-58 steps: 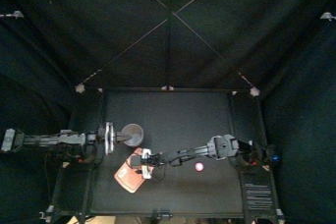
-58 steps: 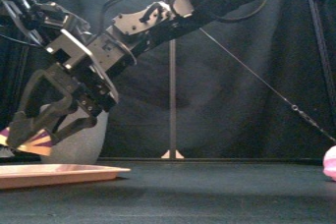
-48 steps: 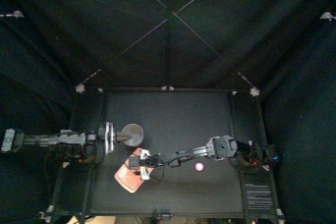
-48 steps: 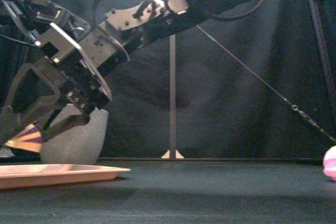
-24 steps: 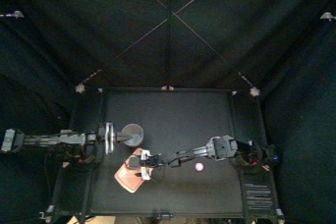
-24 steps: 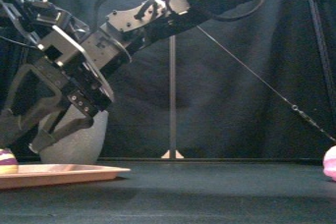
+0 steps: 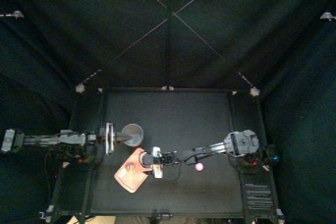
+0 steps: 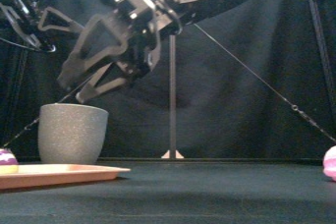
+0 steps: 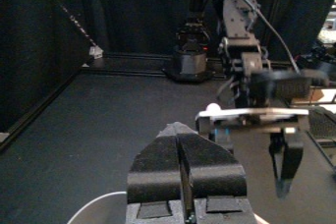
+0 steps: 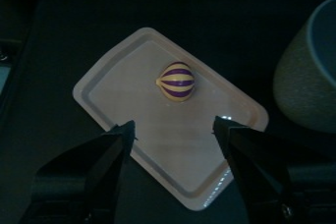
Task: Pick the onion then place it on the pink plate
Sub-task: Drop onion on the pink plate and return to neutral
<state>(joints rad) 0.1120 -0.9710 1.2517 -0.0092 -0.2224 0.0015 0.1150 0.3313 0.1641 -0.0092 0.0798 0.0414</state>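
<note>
Right gripper (image 10: pixel 175 130) has lifted clear of the pink plate (image 10: pixel 129 110), jaws spread wide and empty. Onion (image 10: pixel 179 81) now lies released near the plate's middle. Left gripper (image 9: pixel 184 130) rests at the table's left, jaws closed on nothing.

The top camera hung high over the table (image 7: pixel 197 110), looking down and a little toward the back curtain, far enough off that everything looked small. The front camera sat at table height on the front edge, looking level across, close to the pink tray (image 8: pixel 59 174) and the grey cup (image 8: pixel 73 133). The right wrist camera looked almost straight down, near above that same tray and cup, which the top view shared too. The left wrist camera looked level across the table at the right gripper (image 9: pixel 256 144), also seen from the top and the front.
</note>
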